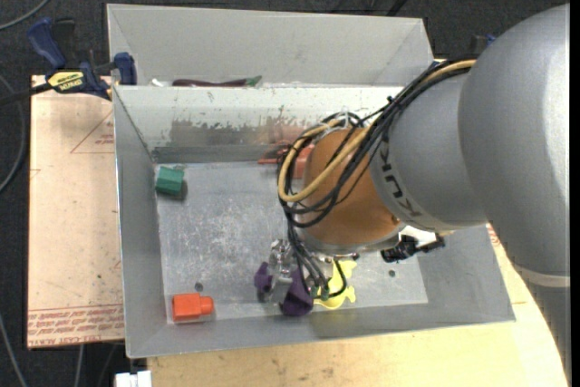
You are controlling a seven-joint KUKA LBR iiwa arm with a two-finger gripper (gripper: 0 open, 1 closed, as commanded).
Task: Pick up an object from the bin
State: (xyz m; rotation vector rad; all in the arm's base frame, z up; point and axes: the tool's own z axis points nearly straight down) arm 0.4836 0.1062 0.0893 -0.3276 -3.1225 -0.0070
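The gripper [292,272] is down near the front edge of the bin [136,222], about the middle, right over a purple plastic piece [294,301] with a yellow scrap [338,295] just beside it. Honestly can't tell how far open it is or if it's got anything (the orange cover [349,199] and cables crowd it). A green block [169,182] sits near the back-left corner and an orange block [191,307] in the front-left one.

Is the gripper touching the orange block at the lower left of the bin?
Apart. The camera view shows bare bin floor between the orange block and the gripper, which is over a purple thing.
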